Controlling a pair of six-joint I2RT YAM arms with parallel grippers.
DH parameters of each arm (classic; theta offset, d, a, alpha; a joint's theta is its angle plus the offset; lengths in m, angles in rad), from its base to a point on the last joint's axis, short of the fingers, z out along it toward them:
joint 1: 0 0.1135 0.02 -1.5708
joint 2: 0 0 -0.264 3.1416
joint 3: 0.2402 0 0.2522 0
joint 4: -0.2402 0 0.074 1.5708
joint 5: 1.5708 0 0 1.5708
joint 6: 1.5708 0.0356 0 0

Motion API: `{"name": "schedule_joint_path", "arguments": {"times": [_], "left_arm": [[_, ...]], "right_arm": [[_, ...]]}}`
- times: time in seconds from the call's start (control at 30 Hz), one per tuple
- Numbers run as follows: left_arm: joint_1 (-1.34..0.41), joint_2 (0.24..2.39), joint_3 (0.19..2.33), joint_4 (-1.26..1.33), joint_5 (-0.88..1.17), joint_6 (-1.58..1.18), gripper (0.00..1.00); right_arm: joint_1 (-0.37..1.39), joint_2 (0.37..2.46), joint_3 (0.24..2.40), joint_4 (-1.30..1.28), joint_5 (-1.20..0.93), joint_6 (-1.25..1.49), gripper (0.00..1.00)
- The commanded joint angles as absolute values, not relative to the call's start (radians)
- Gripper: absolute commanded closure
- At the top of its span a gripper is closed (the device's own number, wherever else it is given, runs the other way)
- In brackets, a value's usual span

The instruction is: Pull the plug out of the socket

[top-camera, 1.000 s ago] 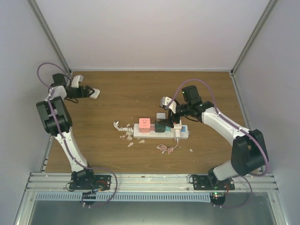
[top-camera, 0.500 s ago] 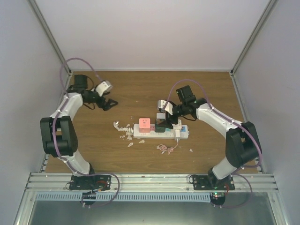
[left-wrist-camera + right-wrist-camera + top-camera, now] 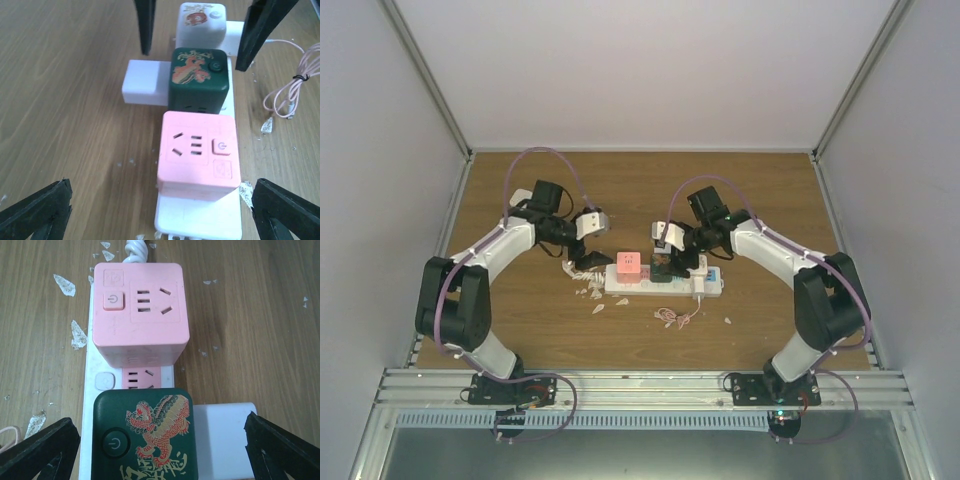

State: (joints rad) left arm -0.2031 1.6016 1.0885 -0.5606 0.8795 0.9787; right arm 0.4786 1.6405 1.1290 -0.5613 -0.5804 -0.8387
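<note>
Socket lies mid-desk. Left claw released, spread wide, above and to the left of pink cube plug at the strip's end. Right claw released, spread around dark green cube plug, not touching.

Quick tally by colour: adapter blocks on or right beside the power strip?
pink cube: 1
dark green cube: 1
white: 2, a printed white cube and a plain white block beside the green one
Total: 4, on or beside the power strip
</note>
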Motion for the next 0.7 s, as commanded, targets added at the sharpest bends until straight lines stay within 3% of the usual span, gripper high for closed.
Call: {"name": "schedule_joint_path", "arguments": {"times": [0.0, 0.23, 0.67], "left_arm": [[-0.246, 1.584, 1.057, -0.472, 0.896, 1.026, 0.03], [-0.296, 1.601, 1.016, -0.464, 0.882, 1.070, 0.07], [-0.367, 1.617, 0.971, -0.403, 0.851, 1.076, 0.11]], "right_arm": [[0.501, 1.660, 1.114, -0.551, -0.546, -0.847, 0.09], [0.518, 1.658, 1.100, -0.552, -0.532, -0.849, 0.13], [0.537, 1.663, 1.084, -0.541, -0.512, -0.839, 0.32]]}}
